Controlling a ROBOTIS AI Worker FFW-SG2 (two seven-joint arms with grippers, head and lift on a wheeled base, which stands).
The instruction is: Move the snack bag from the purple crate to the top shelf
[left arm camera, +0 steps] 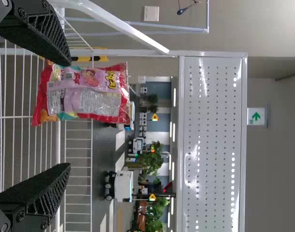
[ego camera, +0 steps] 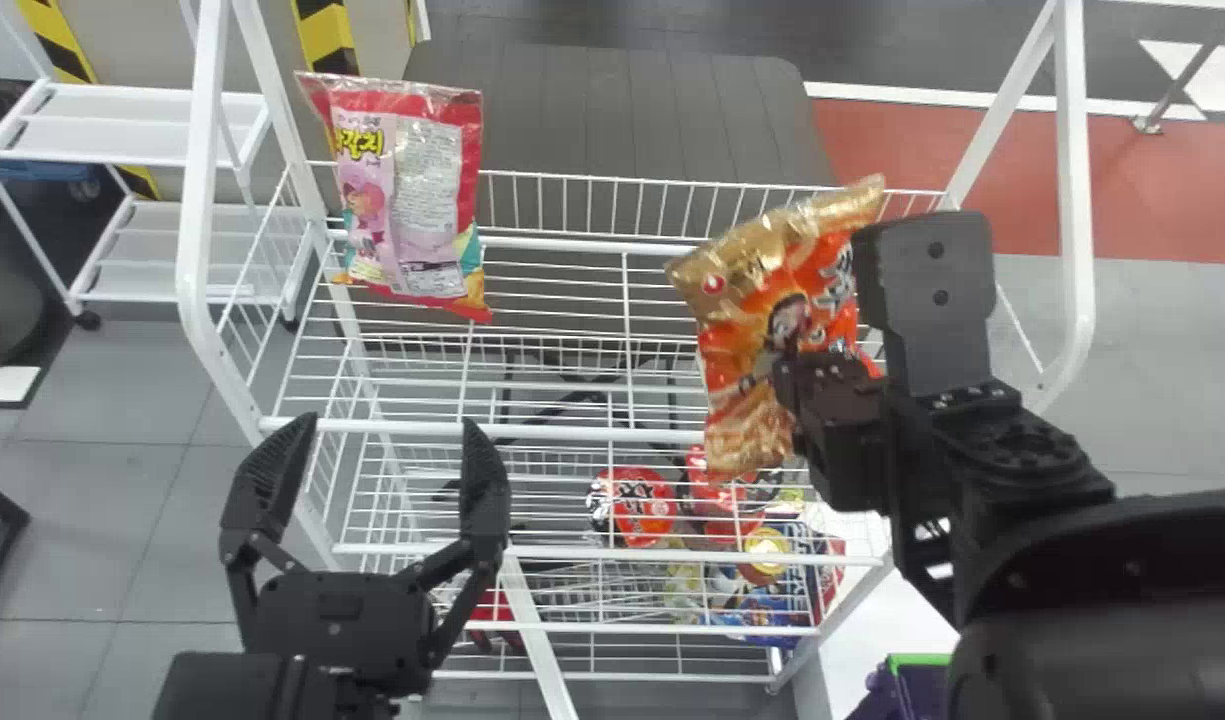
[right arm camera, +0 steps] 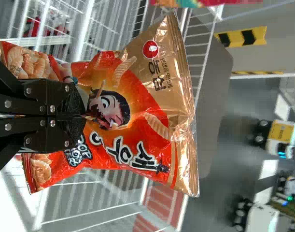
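Orange and gold bag [ego camera: 734, 310], puffed and glossy with crimped ends, held over the shelf [ego camera: 572, 433] at its right side, film bunched between the clamped fingers of the right gripper [right arm camera: 80, 117]. Could topple if let go too high, or snag a corner on thin, round wires. Farther left, a creased pink bag [ego camera: 427, 200]; nearer, the left gripper [ego camera: 387, 430], ridged fingers wide apart.

A white metal rack [ego camera: 200, 180] with wire-mesh shelves carries the goods. On its top shelf [ego camera: 572, 433], toward the left, a pink-and-red plastic snack bag [ego camera: 412, 195] stands upright. Below, seen through the wires, a rounded red package [ego camera: 640, 505], a gold round-topped item [ego camera: 764, 555] and blue packaging [ego camera: 767, 612] sit toward the right; their exact tiers are unclear.
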